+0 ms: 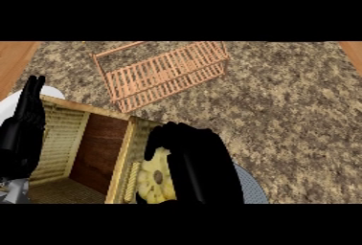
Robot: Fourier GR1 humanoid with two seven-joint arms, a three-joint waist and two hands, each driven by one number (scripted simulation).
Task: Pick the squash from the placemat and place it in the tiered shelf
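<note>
Right hand is curled round the squash — a pale yellow scalloped one, fingers over its top and right side, only its left face showing. Squash sits over the mat, a round blue-grey piece partly hidden under the right hand; whether it is lifted or touching cannot be told. Shelf, a 2-tier copper wire rack, lies well apart toward the far side of the counter. Left hand rests at the view's left edge, fingers straight and up.

Risks: grasp covers mostly 1 side, so the squash could roll out during the carry; the shelf's slats and low tier opening could catch the fingers — entry angle matters.
</note>
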